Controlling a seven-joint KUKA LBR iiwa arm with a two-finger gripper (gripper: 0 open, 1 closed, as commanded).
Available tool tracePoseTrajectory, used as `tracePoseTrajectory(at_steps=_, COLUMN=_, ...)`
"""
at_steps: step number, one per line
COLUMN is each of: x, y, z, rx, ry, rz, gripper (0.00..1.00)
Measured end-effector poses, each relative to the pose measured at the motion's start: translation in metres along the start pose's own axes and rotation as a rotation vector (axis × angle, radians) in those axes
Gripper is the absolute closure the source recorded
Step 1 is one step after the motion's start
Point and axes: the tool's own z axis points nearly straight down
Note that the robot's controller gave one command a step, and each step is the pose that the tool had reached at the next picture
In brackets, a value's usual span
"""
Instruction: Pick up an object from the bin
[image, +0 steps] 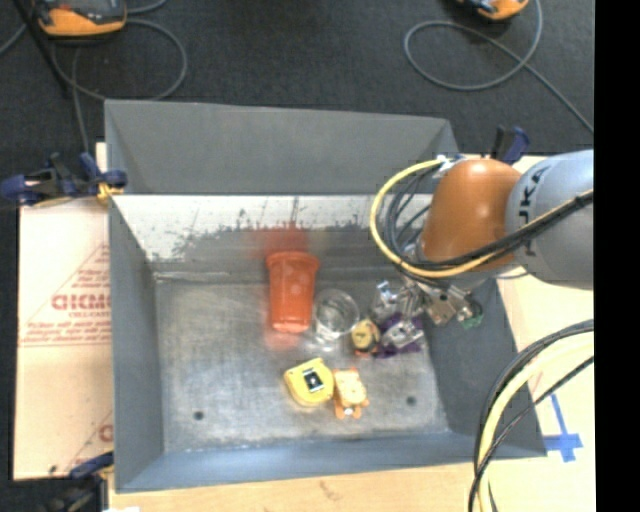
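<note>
The arm (560, 215) comes in from the right, its wrist under a rounded orange cover (468, 210) ringed with looped cables. Below the cover, the gripper (415, 305) hangs low over the right part of the grey metal bin (200, 360), close to the floor near the right wall. How far open it is cannot be told from here, and nothing can be made out in its grasp.

Nearest to the gripper is a small purple piece (402, 340), lying on the bin floor just on the gripper's near side; whether the two touch is unclear. Just left of the purple piece sits a small round yellow and dark thing (363, 336), and touching or almost touching that, further left, is a clear cup (334, 314).

An orange cup (291, 290) lies on its side beside the clear cup, towards the far wall, with its mouth towards the far side. Nearer the front of the bin, well apart from the gripper, a yellow tape measure (307, 383) rests just beside a small orange and yellow toy (348, 392). The left half of the bin floor is bare grey metal.
</note>
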Motion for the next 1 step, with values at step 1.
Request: tracePoseTrajectory(at_steps=1, x=0.0000, y=0.0000, z=0.0000, rx=0.000, ry=0.000, rz=-0.001, gripper=1.00)
